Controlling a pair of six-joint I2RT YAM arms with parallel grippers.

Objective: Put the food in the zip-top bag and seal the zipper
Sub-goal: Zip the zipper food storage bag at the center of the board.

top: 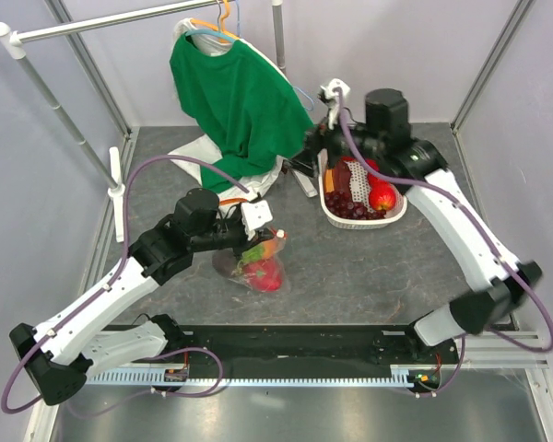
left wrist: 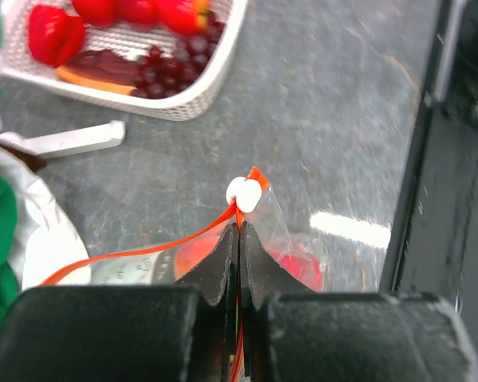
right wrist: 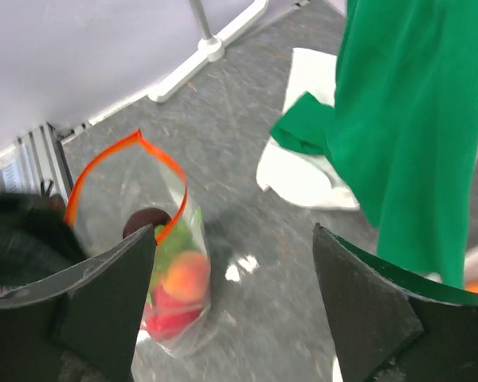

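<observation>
The left gripper [left wrist: 239, 229] is clamped tight on the zipper [left wrist: 143, 253] just behind its white end piece [left wrist: 244, 193]. It holds the bag [top: 258, 267] up by one corner on the desk [top: 369, 285], left of the basket [top: 394, 216] and nearer the arm bases. The right gripper [right wrist: 233, 239] is spread wide and empty, near the basket's far left side. Fruit [right wrist: 182, 280] sits low in the bag, while grapes [top: 346, 208] and a red fruit [top: 382, 197] lie in the basket. Held at one point only, the mouth could sag or fold shut, so a dropped piece may hit the strip and roll away. A tug on that corner could tip the floppy bag and spill its load.
</observation>
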